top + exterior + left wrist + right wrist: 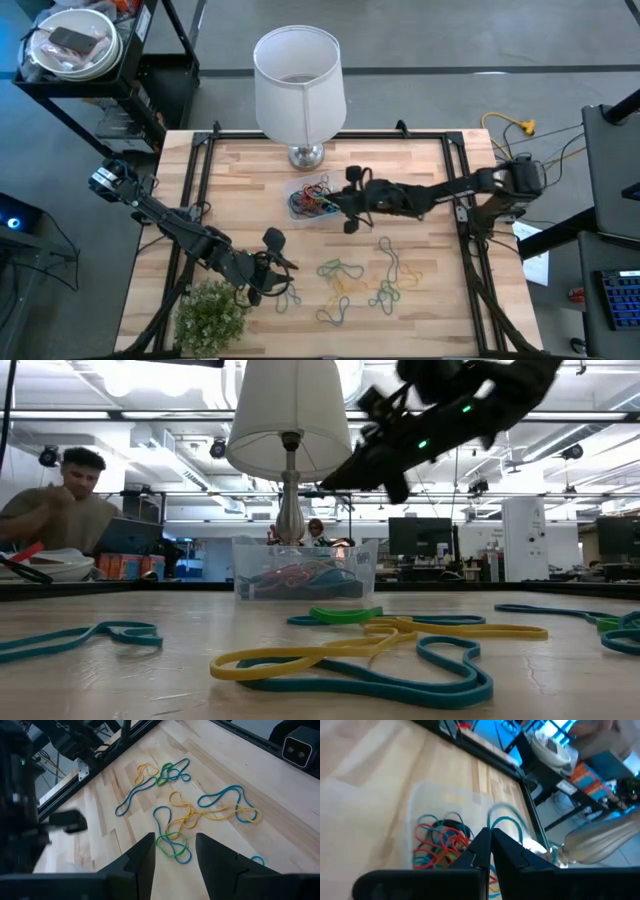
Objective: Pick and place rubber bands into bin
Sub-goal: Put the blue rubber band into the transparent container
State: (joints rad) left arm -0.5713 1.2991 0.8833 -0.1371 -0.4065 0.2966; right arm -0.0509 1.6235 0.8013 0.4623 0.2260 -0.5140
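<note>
The see-through bin [310, 200] stands in front of the lamp's foot with several red, blue and green rubber bands in it [440, 842]. Above the bin's right rim, my right gripper [347, 200] is shut, and a teal rubber band [507, 812] loops out past its tips [490, 836]. More bands, teal, yellow and green, lie flat on the wood [365, 280] [185, 815] [350, 650]. My left gripper [172, 857] hangs open above the near-left bands, touching nothing [280, 265]. My right gripper pinches the teal rubber band at one end of its loop [492, 816] between its shut fingertips; the tips themselves hide the exact spot. The fingers come from the table's right, slanting a little downward. The loop stands out beyond the tips, clear of the table and over the bin.
A white lamp [298, 80] stands at the table's far edge behind the bin. A small green plant [212, 315] sits at the near left corner beside my left arm. Black rails [200, 180] frame the table. A person [60, 500] sits beyond the table's left side.
</note>
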